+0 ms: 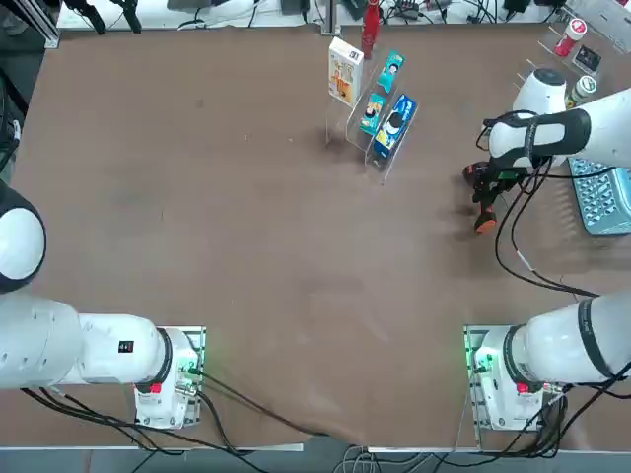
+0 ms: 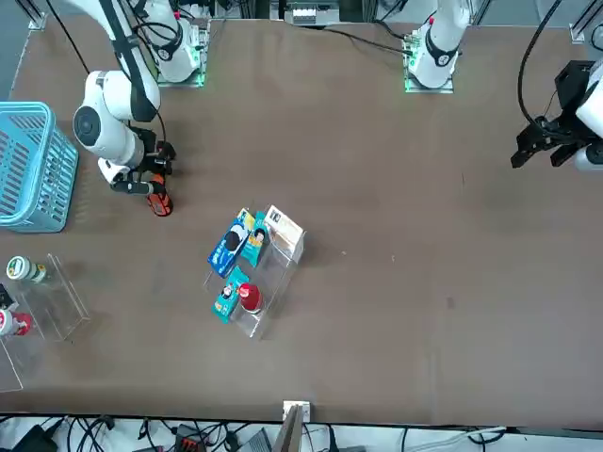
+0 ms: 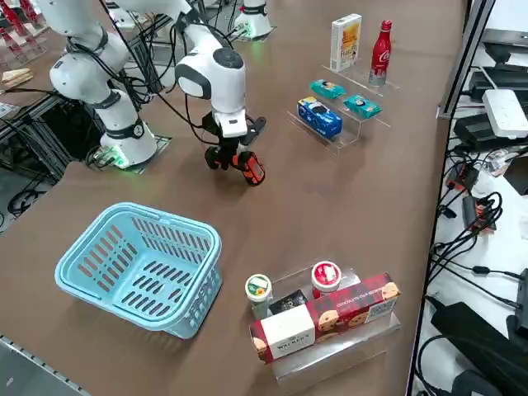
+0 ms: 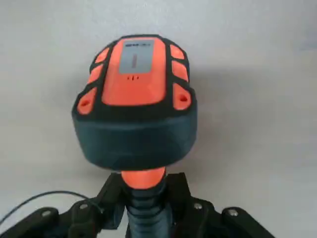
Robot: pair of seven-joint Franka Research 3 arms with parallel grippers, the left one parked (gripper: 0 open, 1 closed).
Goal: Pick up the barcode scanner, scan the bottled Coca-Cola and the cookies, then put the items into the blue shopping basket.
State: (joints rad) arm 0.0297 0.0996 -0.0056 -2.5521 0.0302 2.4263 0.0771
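Note:
My right gripper (image 1: 482, 185) (image 3: 226, 153) is shut on the orange and black shaft of the barcode scanner (image 1: 485, 219) (image 3: 252, 169) (image 4: 136, 99), low over the table at the right, beside the blue shopping basket (image 1: 603, 197) (image 3: 140, 264). In the wrist view the scanner's black and orange head fills the middle, with its shaft clamped between my fingers. The red Coca-Cola bottle (image 1: 370, 28) (image 3: 379, 51) and the white and yellow cookies box (image 1: 344, 71) (image 3: 346, 41) stand upright on a clear stepped stand at the far middle of the table.
On the same stand lie a dark blue packet (image 1: 394, 123) and two teal packets (image 1: 390, 71). A second clear stand (image 3: 330, 346) past the basket holds a red box, a red-and-white cup (image 3: 326, 276) and another cup. My right arm's cable trails back toward my base.

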